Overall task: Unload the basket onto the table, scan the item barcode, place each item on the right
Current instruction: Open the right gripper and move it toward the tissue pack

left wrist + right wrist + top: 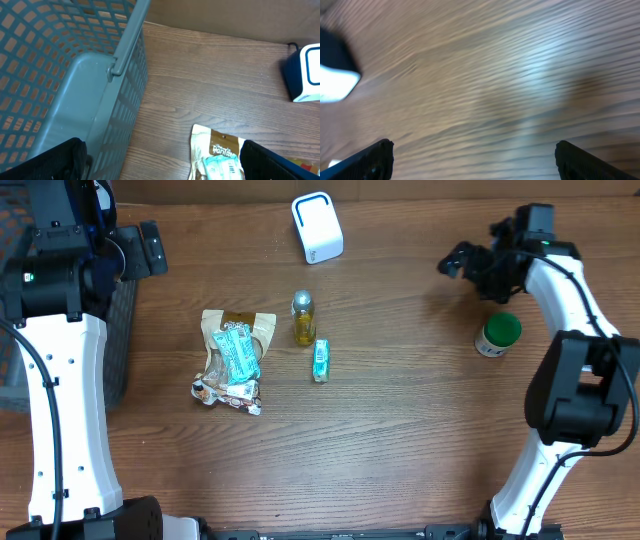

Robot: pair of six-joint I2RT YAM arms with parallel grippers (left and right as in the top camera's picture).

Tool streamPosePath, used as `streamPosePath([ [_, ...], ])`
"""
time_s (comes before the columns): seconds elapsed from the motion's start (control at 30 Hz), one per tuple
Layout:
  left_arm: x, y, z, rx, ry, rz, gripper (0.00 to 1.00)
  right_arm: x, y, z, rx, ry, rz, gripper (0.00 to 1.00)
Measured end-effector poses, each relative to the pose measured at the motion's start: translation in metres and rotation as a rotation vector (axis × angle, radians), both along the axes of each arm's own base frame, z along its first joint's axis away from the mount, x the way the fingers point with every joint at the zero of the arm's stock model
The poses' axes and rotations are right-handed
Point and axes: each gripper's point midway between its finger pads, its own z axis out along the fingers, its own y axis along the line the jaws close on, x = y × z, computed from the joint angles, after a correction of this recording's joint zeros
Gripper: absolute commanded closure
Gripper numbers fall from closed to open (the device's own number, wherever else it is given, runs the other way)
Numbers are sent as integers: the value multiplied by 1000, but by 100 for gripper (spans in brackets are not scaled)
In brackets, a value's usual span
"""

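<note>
- Left fingers (55, 162): apart, holding nothing, at the far-left bench edge beside the grey-blue plastic mesh basket (75, 75).
- Right fingers (370, 160): apart, holding nothing, over the bare wooden bench (420, 430) at far right. The green-lidded white jar (497, 334) stands just nearer.
- White-and-blue box scanner (317, 227): far centre.
- Silver-capped amber bottle (303, 318), small teal carton (320, 361) and tan snack pouch (236, 350): mid-bench, with open wood near and right.

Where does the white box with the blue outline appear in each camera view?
Overhead: the white box, top centre.
Left wrist: the box at the right edge, partly cut off.
Right wrist: a blurred white-and-dark shape at the left edge may be it; cannot tell.
Shared landmark: the wooden table.
</note>
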Motion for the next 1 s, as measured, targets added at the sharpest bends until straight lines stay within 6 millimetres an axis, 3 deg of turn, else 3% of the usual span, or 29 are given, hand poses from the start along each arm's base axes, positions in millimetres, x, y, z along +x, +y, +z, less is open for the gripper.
streamPosePath([
  [0.13,0,0,0,0,0,0,0,-17,33,-7,-7,76,62,0],
  [0.2,0,0,0,0,-1,0,1,-29,36,-14,-56,128,67,0],
  [0.5,0,0,0,0,0,0,0,-74,-6,-31,-330,335,12,0],
  [0.73,0,0,0,0,0,0,0,-87,-27,-32,-406,393,-16,0],
  [0.87,0,0,0,0,0,0,1,-89,-19,-32,-359,399,-2,0],
  [1.0,0,0,0,0,0,0,1,-89,9,-31,-269,392,46,0],
])
